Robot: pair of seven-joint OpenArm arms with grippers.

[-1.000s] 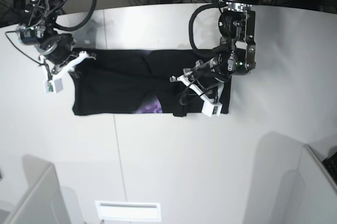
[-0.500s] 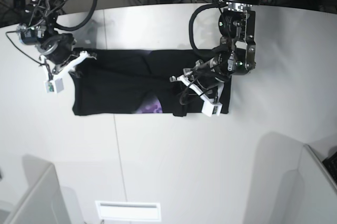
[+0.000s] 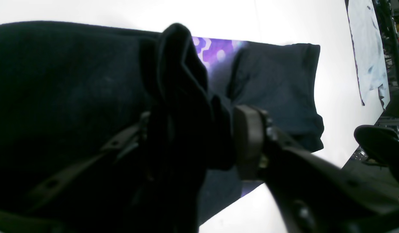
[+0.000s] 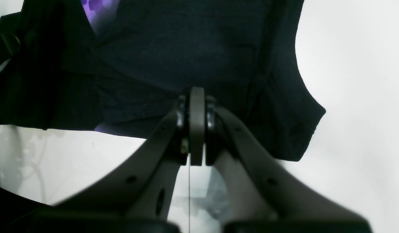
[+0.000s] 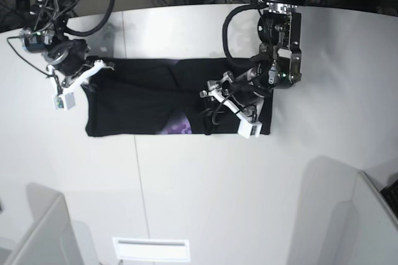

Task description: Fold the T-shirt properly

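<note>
Lying spread as a long band on the white table (image 5: 199, 203): the large black short-sleeved cloth T-shirt (image 5: 137, 100), partly folded, showing only a small patch of purple print (image 5: 181, 128) at its near edge.

Parting just now: the left gripper (image 3: 194, 139), working just right of that purple print in the base view. Clamping tight half a second ago, now standing with jaws apart. Still rising between them in the left wrist view, a bunched ridge of black cloth, slack and no longer squeezed. Not telling clearly whether the dark pad (image 3: 248, 142) is touching the ridge or sitting just beside it.

Staying pressed together meanwhile: the right gripper (image 4: 197, 97), far left of the purple print at the shirt's back corner, empty and hovering above the cloth, which lies flat beneath its tips.

Pointing, as a judgement, to a release: laying down the carried-over right end, finishing one crosswise fold. Remaining afterwards: lifting clear without dragging the ridge, flattening it, and dealing with the left end.
</note>
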